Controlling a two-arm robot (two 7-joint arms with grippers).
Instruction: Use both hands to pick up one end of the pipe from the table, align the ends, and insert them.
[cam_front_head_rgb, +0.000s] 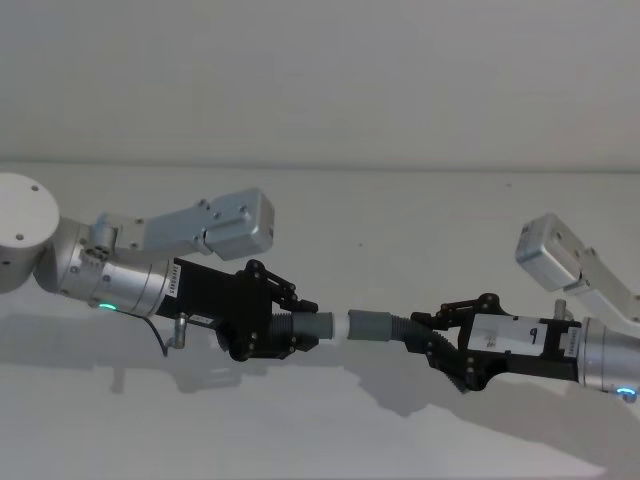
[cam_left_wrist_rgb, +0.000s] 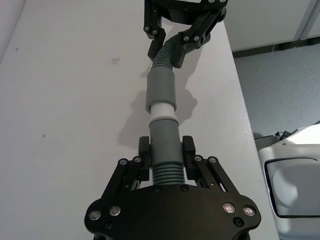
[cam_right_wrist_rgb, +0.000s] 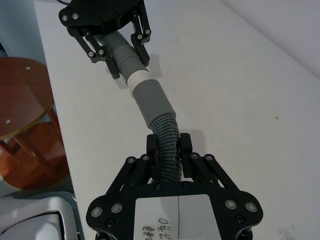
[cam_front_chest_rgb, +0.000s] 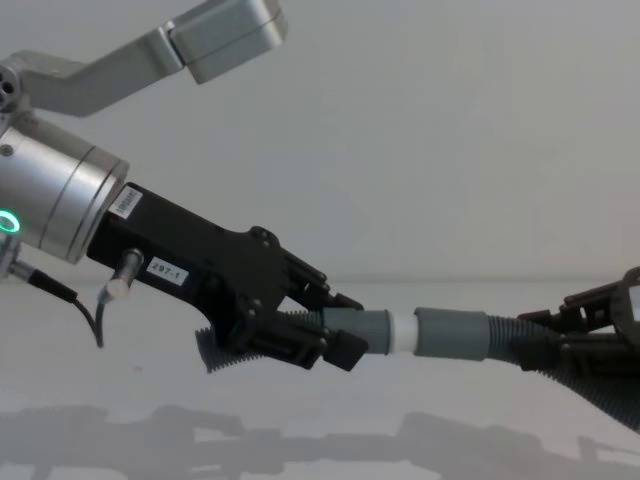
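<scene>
Both pipe pieces (cam_left_wrist_rgb: 162, 130) (cam_right_wrist_rgb: 155, 107) look like matt grey plastic, ribbed near each pincer and smooth towards the whitish spigot (cam_left_wrist_rgb: 163, 111). The left pincer (cam_front_head_rgb: 290, 322) and right pincer (cam_front_head_rgb: 425, 335) are black plastic (slightly glossy); the worktop (cam_left_wrist_rgb: 70, 100) is matt white.

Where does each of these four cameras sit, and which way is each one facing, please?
Head: high, looking down at the table; both arms.
Chest: low, looking across; left gripper large.
Left wrist: along its gripper toward the right gripper.
Right wrist: along its gripper toward the left gripper.
Shared: the whitish spigot entering the grey socket.
</scene>
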